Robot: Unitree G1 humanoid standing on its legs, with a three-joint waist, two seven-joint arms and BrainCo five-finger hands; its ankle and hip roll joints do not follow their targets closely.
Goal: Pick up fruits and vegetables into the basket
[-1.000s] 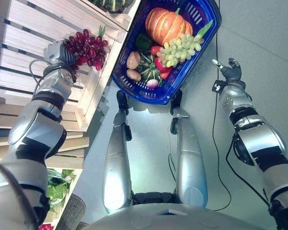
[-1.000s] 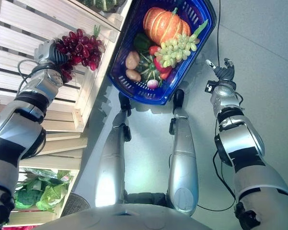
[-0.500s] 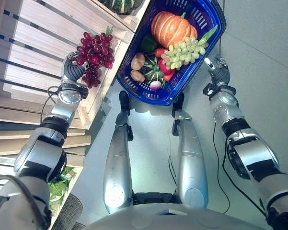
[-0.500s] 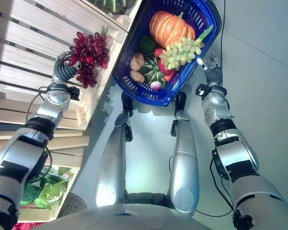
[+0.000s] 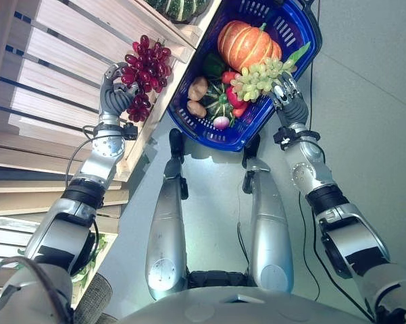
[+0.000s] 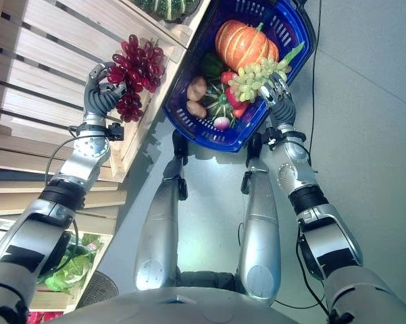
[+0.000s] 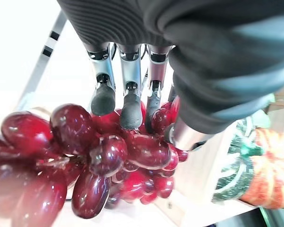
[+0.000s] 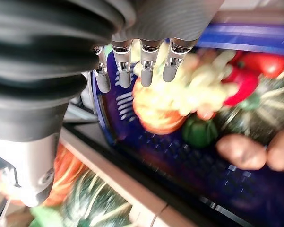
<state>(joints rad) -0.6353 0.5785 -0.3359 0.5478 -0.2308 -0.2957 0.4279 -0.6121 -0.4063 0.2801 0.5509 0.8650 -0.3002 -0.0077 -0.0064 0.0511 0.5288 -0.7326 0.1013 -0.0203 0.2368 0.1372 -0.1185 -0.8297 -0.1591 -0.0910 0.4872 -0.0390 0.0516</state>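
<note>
Dark-red grapes [image 5: 143,67] hang as a bunch from the left hand [image 5: 115,94], whose fingers [image 7: 104,97] curl round the cluster w/ dark tips pressed into the fruit; bunch is up beside the edge of the pale wooden crate shelf [image 5: 61,81], just left of the blue plastic basket [image 5: 294,27] & not yet over it. Basket sits on the grey floor [image 5: 371,101], already holding an orange pumpkin [image 5: 246,44], green grapes [image 5: 260,71], a red pepper [image 5: 231,94], a dark-green pepper [image 5: 213,65], a striped green squash [image 5: 213,106], two brown potatoes [image 5: 198,88] & a small pinkish radish-like veg [image 5: 221,122]. Right hand [image 5: 287,91] is at the basket's right rim by the green grapes, fingers [image 8: 146,71] straight & spread, holding nothing. Another striped green squash [image 5: 179,8] rests on the shelf's top level. Leafy greens [image 6: 67,263] show in a lower crate.
</note>
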